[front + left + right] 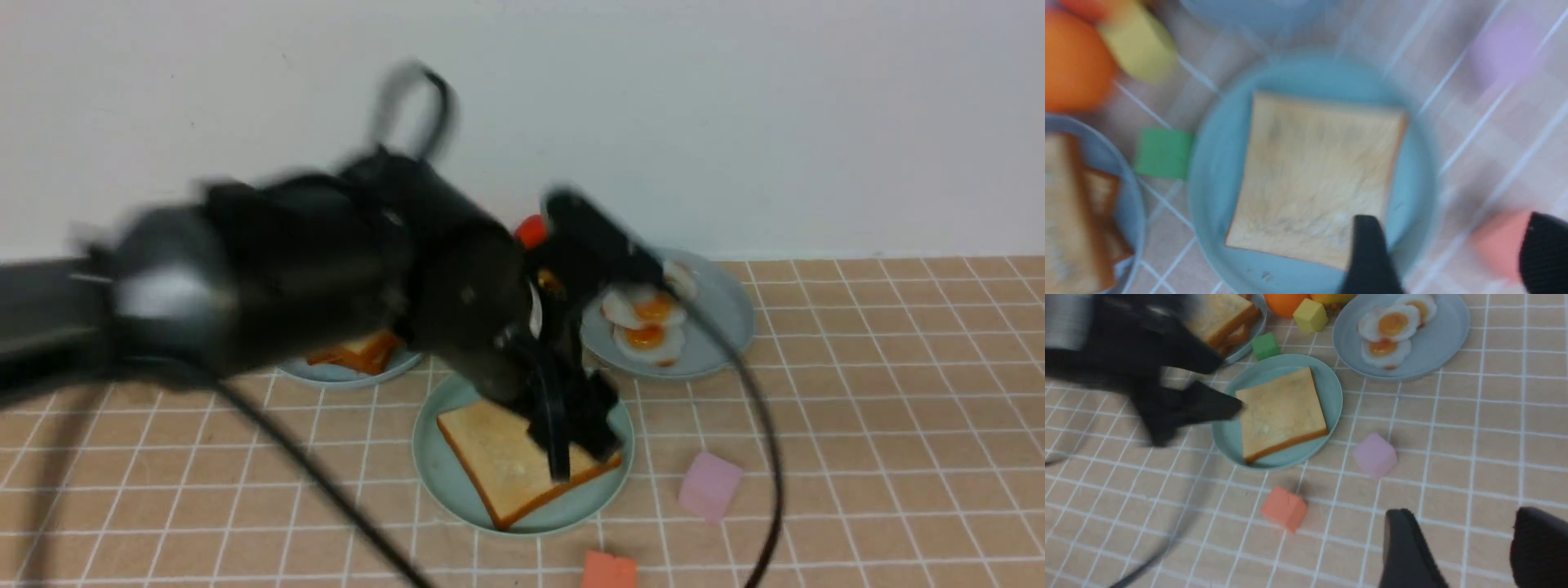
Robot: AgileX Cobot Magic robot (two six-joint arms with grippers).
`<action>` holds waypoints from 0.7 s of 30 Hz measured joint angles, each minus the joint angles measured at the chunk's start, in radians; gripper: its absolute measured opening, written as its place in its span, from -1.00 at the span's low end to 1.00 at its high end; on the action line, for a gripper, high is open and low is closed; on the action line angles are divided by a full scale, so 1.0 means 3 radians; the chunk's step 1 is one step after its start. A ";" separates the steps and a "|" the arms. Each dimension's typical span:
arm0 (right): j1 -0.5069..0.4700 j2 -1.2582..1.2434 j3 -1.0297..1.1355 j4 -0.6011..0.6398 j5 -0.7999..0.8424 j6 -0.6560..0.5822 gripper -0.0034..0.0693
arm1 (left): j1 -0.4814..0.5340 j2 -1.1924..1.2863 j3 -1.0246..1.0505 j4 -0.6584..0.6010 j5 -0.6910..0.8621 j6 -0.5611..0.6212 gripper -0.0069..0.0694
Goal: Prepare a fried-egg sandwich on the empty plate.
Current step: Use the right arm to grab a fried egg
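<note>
Blurred and black, the left arm (286, 269) fills the front view's left half. Its left gripper (571, 425) hangs over the edge of a toast slice (498, 457) on the mint-green plate (429, 457), lower centre, fingers spread and holding nothing. At the bottom right of its wrist view, the right gripper (1461, 522) is likewise spread, empty, above the tiled cloth (1474, 428). Fried eggs (649, 322) lie on a blue-grey plate (727, 318), upper right of the toast.

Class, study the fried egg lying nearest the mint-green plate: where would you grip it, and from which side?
Probably its thin white rim nearest the robot, coming from above: the fried egg lies flat, other eggs crowding its far side.
</note>
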 joint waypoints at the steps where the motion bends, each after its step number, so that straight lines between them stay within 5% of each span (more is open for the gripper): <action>1: 0.0000 0.0176 -0.0017 0.0061 -0.0074 -0.0037 0.05 | -0.0012 -0.0191 0.0000 0.0000 0.0029 -0.0103 0.19; 6: 0.0000 0.1292 -0.0284 0.0420 -0.0460 -0.0350 -0.04 | 0.0008 -0.1144 0.0396 0.0038 0.0084 -0.0503 -0.76; 14: 0.0000 0.3080 -0.1184 0.1009 -0.0538 -0.0645 -0.05 | 0.0016 -0.2708 0.1788 0.0177 -0.0700 -0.0992 -0.85; 21: 0.0001 0.4140 -0.1950 0.1223 -0.0496 -0.0668 -0.02 | 0.0016 -0.3164 0.2329 0.0500 -0.1018 -0.1392 -0.85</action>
